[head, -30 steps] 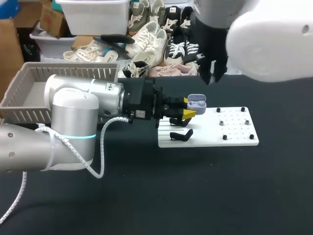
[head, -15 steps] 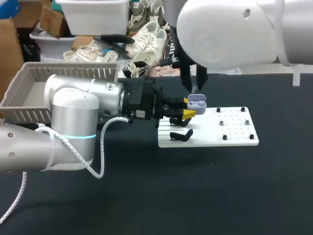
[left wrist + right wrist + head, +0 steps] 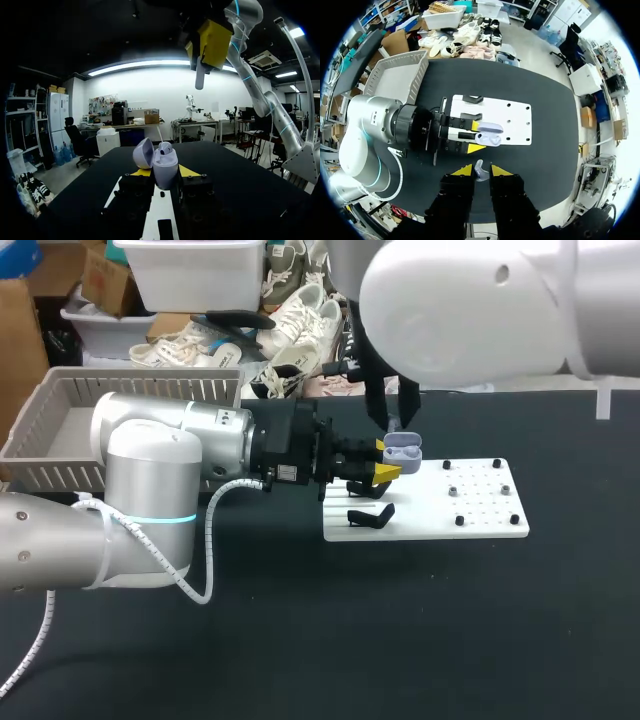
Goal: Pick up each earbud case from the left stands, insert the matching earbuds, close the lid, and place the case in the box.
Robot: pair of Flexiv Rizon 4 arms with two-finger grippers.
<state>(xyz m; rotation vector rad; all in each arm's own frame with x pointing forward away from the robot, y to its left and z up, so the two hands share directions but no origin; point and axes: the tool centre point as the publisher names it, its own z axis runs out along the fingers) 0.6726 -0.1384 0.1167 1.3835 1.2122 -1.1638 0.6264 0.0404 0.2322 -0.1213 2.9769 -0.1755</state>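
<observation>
My left gripper [image 3: 390,459] is shut on an open lavender earbud case [image 3: 402,450], holding it level above the left end of the white board [image 3: 480,528]. In the left wrist view the case [image 3: 165,167] stands between the yellow tips with its lid up and one earbud [image 3: 166,146] seated inside. My right gripper [image 3: 397,425] hangs just above the case. It is shut on a white earbud [image 3: 479,173], which points down toward the case [image 3: 487,135]. From the left wrist view that earbud [image 3: 199,76] sticks out below the right gripper's yellow tips.
A black stand [image 3: 371,517] sits on the board's left part, and small black pegs [image 3: 459,521] dot its right part. A grey basket [image 3: 60,390] stands at the table's far left. Dark bare tabletop lies in front of the board.
My right arm has swung leftward, bringing its gripper over the open case. The left arm and the case have stayed still.
</observation>
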